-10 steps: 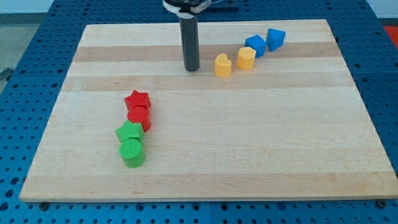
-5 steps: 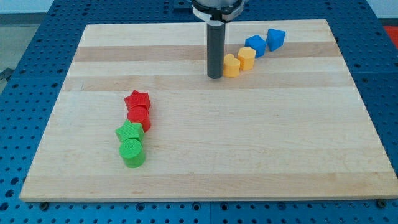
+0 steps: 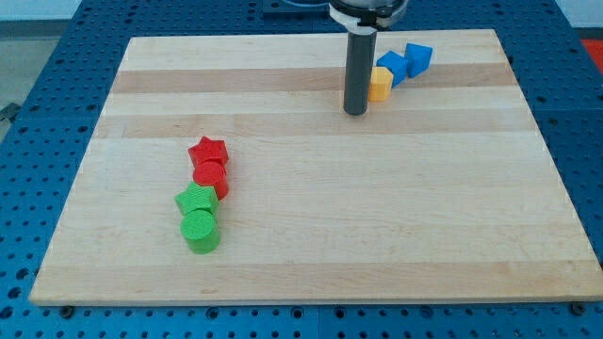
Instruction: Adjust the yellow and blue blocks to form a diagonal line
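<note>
No claw on this rig, so no open/shut state to give and nothing held; just a dark rod w/ my tip [image 3: 355,112] down on the table [image 3: 311,254], upper centre, a bit toward 1 o'clock from the board's middle.

Task blocks bunched at abt 1 o'clock on the table. Yellow block [image 3: 381,84] just beside the rod at its 2 o'clock side, partly hidden behind the rod, shape not clear. Only one yellow block visible; can't tell if a second sits behind the rod. Touching or not betw. rod and yellow block: can't tell. Blue block [image 3: 392,65], cube-like, right next to the yellow one toward 1 o'clock, looks touching. Second blue block [image 3: 419,57], triangular, next along the same slant, close by. Yellow + both blues rising in a slanted row toward the view's top right.

Other cluster well apart, at abt 8 o'clock from my tip: red star [image 3: 208,151] on top, red block [image 3: 210,176] under it, green block [image 3: 196,201], then green cylinder [image 3: 201,231] at the bottom, all packed in a near-vertical column.
</note>
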### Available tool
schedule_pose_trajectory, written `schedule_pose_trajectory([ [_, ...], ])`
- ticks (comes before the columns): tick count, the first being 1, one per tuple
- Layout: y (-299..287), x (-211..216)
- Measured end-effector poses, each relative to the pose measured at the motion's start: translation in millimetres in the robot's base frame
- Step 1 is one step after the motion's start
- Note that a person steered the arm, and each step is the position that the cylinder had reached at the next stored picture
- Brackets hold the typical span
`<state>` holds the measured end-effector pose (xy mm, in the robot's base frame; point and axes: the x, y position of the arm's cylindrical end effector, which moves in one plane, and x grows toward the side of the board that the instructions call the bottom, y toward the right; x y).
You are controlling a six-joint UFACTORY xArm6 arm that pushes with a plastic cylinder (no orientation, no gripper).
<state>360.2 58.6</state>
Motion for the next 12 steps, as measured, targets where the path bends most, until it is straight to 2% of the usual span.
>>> schedule_pose_trajectory([
  [2, 27, 16],
  [3, 50, 10],
  [5, 52, -14],
  [11, 49, -22],
  [12, 58, -6],
])
